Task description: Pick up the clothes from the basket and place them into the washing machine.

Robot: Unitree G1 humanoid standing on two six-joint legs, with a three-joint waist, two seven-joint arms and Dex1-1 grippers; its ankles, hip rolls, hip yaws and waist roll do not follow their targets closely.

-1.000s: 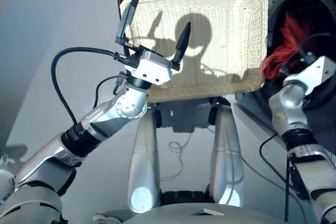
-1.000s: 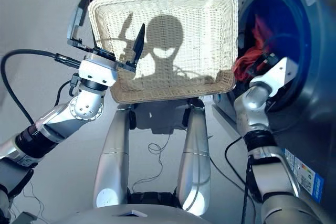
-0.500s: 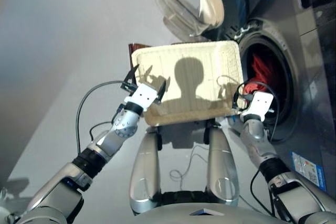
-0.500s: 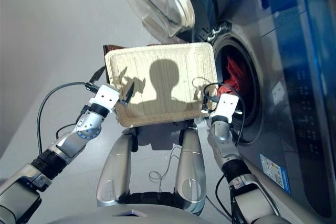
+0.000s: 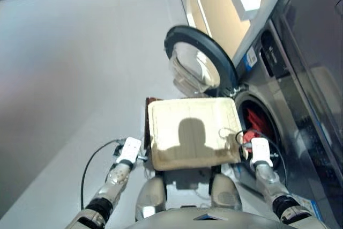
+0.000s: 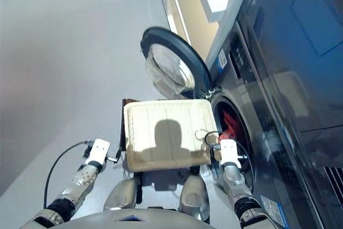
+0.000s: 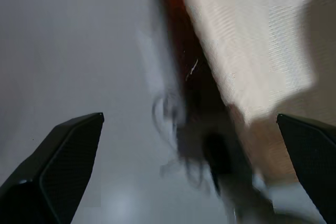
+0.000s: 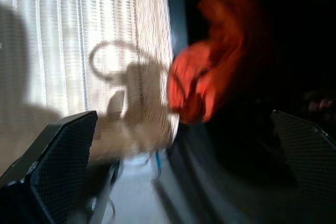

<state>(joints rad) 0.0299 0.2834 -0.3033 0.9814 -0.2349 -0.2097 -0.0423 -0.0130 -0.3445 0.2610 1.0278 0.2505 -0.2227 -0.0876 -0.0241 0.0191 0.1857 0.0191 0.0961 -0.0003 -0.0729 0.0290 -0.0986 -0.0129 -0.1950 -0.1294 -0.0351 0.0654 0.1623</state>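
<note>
Basket (image 5: 193, 135) of cream wicker lies bare in the head views, only a shadow across its woven base, with no garment left in it; it sits just beside the open mouth of the washing machine (image 5: 300, 105), whose round porthole door (image 5: 199, 64) is swung wide above the basket's far edge. Coral-red cloth (image 5: 252, 122) shows inside the drum opening; the navy and black garments cannot be made out there. The left gripper (image 5: 128, 151) hangs off the basket's left side over the grey floor (image 5: 69, 79), and the right gripper (image 5: 259, 151) sits near the drum mouth at the basket's right corner. In the left wrist view its two black fingers (image 7: 68, 156) stand wide apart with nothing between them, the basket's rim and a dark stand under it ahead. In the right wrist view the fingers (image 8: 58, 161) are likewise spread and empty, with the coral-red garment (image 8: 210, 72) bunched at the dark drum's lip just past the basket edge. By my judgement the loading is essentially done, though that cloth near the lip may need pushing deeper
</note>
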